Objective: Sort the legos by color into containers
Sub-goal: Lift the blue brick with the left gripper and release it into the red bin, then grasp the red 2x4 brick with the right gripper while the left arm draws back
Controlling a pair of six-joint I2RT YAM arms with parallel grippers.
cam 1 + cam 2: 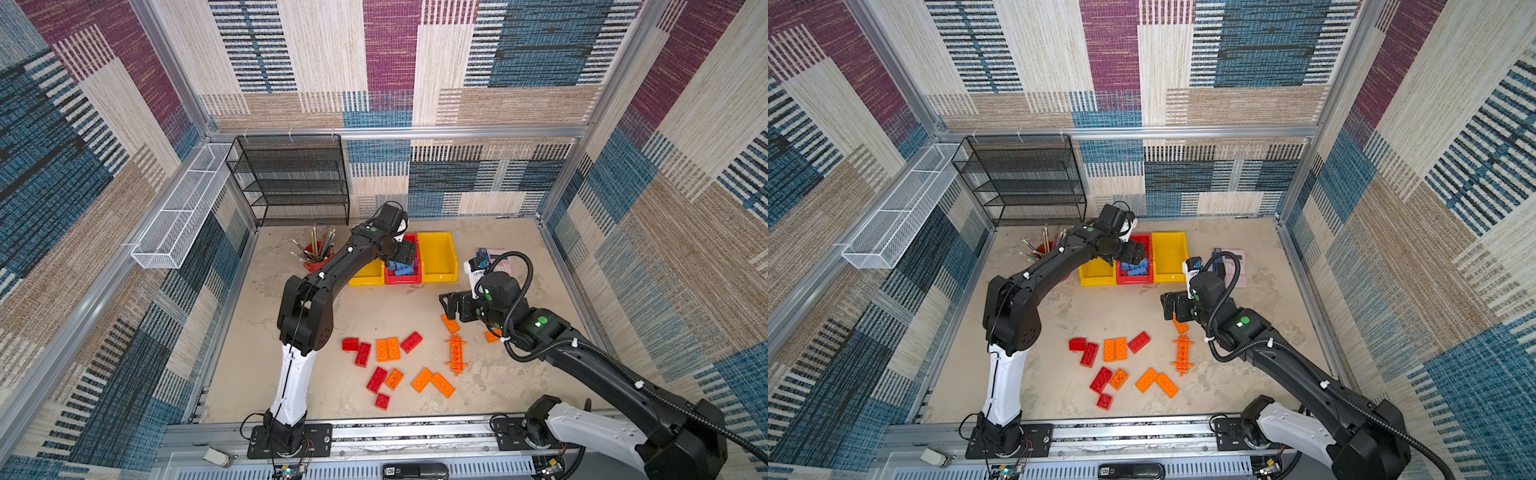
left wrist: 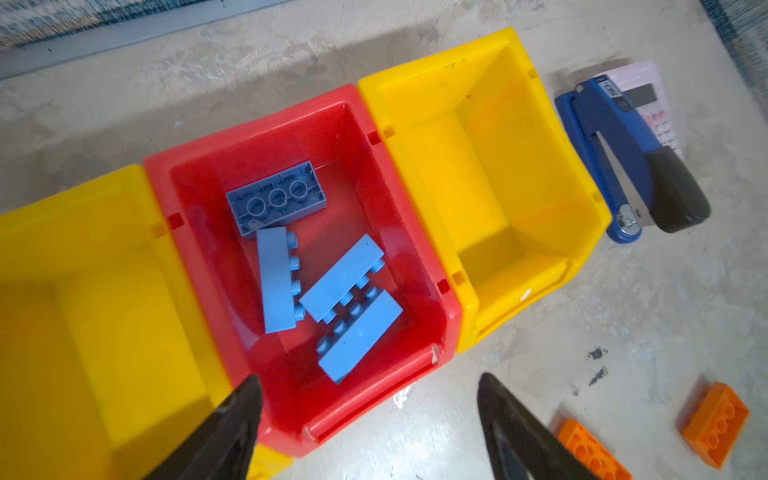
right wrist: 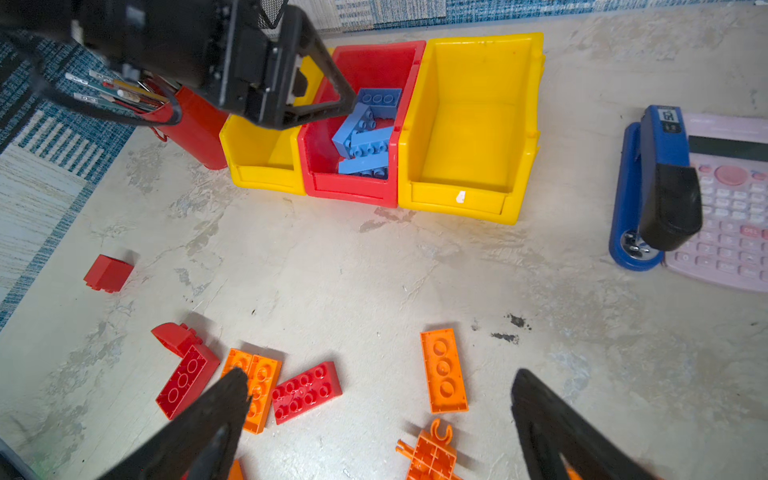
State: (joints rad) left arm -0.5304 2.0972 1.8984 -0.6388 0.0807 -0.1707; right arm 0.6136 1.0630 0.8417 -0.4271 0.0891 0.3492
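Left gripper is held open, empty, over the red bin holding blue bricks; right gripper is spread wide, empty, above orange bricks.

You have two claws, the left claw and the right claw. Below the left claw stand three bins: two yellow bins and one red bin holding four blue bricks. One pencil cup stands to its left. Left of the right claw lie five red bricks. Seven orange bricks and one long orange tabbed piece lie below and around it. Past it you'll count one stapler and one calculator.
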